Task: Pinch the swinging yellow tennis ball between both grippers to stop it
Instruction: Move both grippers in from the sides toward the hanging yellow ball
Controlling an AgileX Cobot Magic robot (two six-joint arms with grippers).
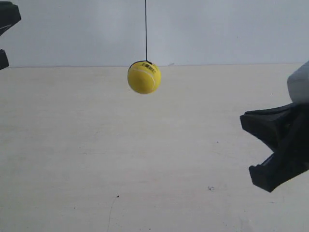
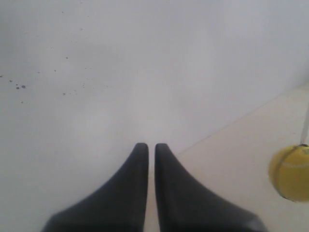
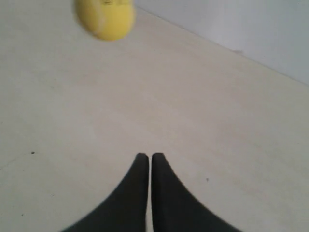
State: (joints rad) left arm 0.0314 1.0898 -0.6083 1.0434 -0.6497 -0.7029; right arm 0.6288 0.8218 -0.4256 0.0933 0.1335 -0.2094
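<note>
The yellow tennis ball [image 1: 144, 77] hangs on a thin dark string [image 1: 146, 29] above the pale table, touched by nothing. The left wrist view has the ball [image 2: 292, 173] at its edge, well off to one side of my left gripper [image 2: 147, 145], whose black tapered fingers stand shut with only a hairline gap. In the right wrist view the ball [image 3: 105, 18] is blurred and far ahead of my right gripper [image 3: 147, 155], also shut and empty. The arm at the exterior view's right [image 1: 280, 145] sits low, below the ball's height. The arm at the exterior view's left [image 1: 7, 19] is high at the frame's corner.
The pale wooden table [image 1: 145, 169] stretches back to a plain white wall [image 1: 217, 29]. A few small dark specks mark the tabletop [image 1: 211, 188]. Wide gaps lie between the ball and each arm.
</note>
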